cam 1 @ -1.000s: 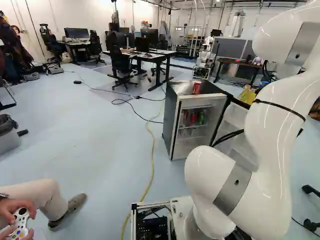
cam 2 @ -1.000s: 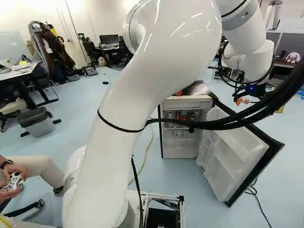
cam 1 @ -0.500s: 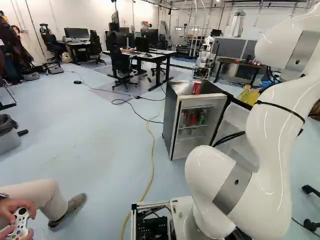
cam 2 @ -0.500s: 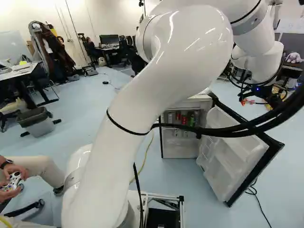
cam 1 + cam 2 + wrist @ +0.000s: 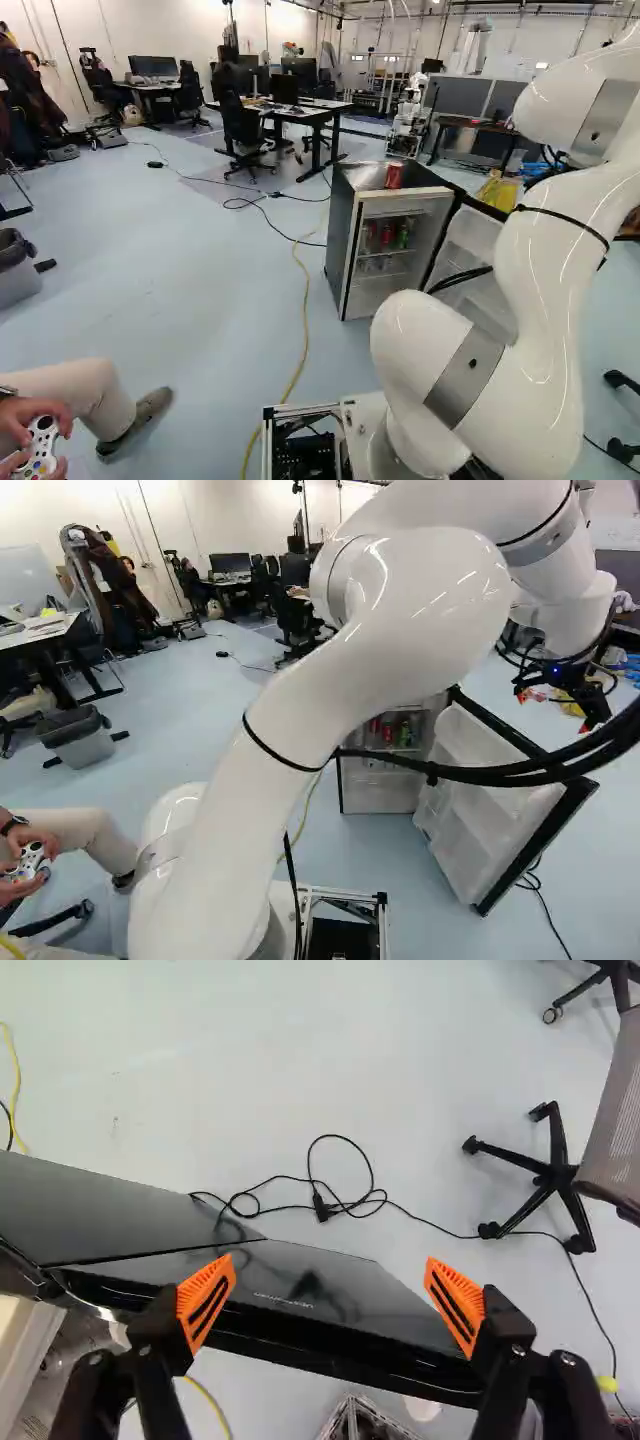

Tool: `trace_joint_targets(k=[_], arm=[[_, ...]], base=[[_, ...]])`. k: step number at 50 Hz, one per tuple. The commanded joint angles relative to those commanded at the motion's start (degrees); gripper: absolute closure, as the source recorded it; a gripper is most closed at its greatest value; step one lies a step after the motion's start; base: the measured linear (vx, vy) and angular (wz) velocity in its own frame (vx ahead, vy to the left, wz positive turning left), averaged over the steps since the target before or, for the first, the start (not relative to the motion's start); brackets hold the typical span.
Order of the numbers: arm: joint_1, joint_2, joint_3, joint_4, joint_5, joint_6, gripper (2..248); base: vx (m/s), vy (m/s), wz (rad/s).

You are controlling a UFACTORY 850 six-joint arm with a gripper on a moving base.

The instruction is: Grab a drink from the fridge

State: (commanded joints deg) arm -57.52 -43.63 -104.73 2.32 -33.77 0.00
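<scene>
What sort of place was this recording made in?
Probably a robotics lab or workshop with office space: desks carrying monitors, a yellow cable trailing over the floor, and a small fridge standing open on it.

The fridge [image 5: 343, 240] is black outside; the can [image 5: 394, 176] near its top's front edge is red. The arm [image 5: 555, 280] is white, the pads [image 5: 203, 1298] orange, striped dark.

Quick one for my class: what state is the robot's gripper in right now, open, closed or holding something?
Gripper: open, its two fingers wide apart, holding nothing.
</scene>
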Motion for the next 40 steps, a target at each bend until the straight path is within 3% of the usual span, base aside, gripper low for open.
trace_joint_targets(k=[16, 40], arm=[[-0.8, -2.2, -3.2, 1.0, -2.3, 0.0, 3], [-0.9, -2.5, -3.6, 1.6, -3.9, 0.0, 3]], base=[[0.000, 0.000, 0.000], [0.000, 0.000, 0.000]])
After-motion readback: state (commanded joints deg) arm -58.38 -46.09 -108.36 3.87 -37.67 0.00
